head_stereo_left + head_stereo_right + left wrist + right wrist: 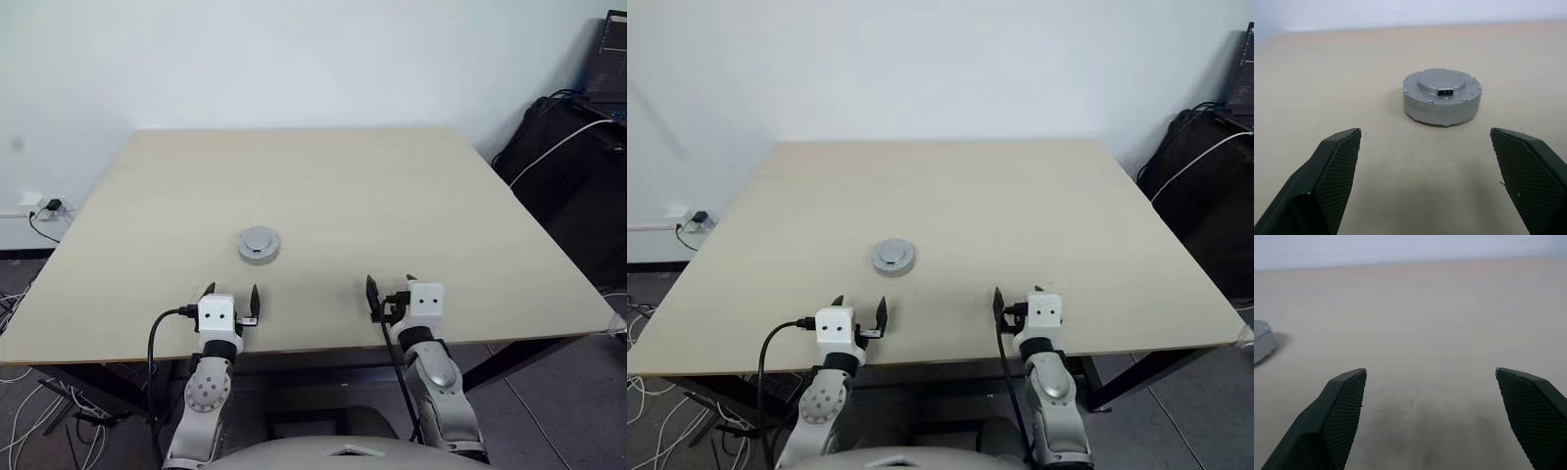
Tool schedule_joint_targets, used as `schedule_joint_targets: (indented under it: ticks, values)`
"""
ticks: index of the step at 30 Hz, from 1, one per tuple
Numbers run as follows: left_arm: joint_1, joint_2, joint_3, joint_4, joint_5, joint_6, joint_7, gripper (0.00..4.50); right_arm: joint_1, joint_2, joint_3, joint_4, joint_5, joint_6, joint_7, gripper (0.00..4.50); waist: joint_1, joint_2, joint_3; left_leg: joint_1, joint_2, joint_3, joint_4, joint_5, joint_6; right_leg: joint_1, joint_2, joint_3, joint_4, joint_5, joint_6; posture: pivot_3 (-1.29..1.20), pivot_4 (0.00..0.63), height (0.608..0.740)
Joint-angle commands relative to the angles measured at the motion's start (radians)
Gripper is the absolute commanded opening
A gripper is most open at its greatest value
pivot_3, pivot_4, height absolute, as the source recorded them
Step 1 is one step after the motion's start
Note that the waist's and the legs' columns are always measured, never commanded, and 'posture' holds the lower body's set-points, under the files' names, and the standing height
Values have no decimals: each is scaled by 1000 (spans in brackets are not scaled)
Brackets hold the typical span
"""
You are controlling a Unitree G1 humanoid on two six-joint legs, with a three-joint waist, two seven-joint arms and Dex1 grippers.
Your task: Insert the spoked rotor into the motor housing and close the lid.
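- A pale wood-grain table [323, 186] is seen filling most of the head views; its near edge is shown as a thin darker band.
- A plain white wall [294, 59] is seen behind the table.
- A wall socket with a black plug [51, 207] is found low on the wall, left of the table, with a cable led down from it.
- White and black cables [24, 416] are seen scattered on the grey floor under the table's left side.
- A black bag or case [573, 162], probably with a white cable draped across it, is placed to the table's right; detail is not resolved.
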Motion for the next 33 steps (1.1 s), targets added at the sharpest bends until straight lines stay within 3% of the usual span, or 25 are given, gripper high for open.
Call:
schedule_joint_targets:
  ticks: [1, 10, 33]
  values:
    - [-21, -7, 11, -4, -6, -61, -9, 4480, -2, -2, 1, -2, -32, -61, -20, 4500, 0, 0, 0, 0, 0, 0, 0, 0, 0, 0, 0, 0, 0, 0, 0, 0, 0, 740]
    - [-31, -24, 30, 13, -21, -80, -29, 4480, -4, 29, -29, 18, 46, -83, 8, 4500, 0, 0, 0, 0, 0, 1, 0, 0, 1, 0, 0, 0, 0, 0, 0, 0, 0, 740]
    - [-53, -45, 51, 46, -32, -86, -43, 4480, -39, 30, -44, 73, 53, -90, 36, 4500, -1, 0, 0, 0, 0, 1, 0, 0, 1, 0, 0, 0, 0, 0, 0, 0, 0, 740]
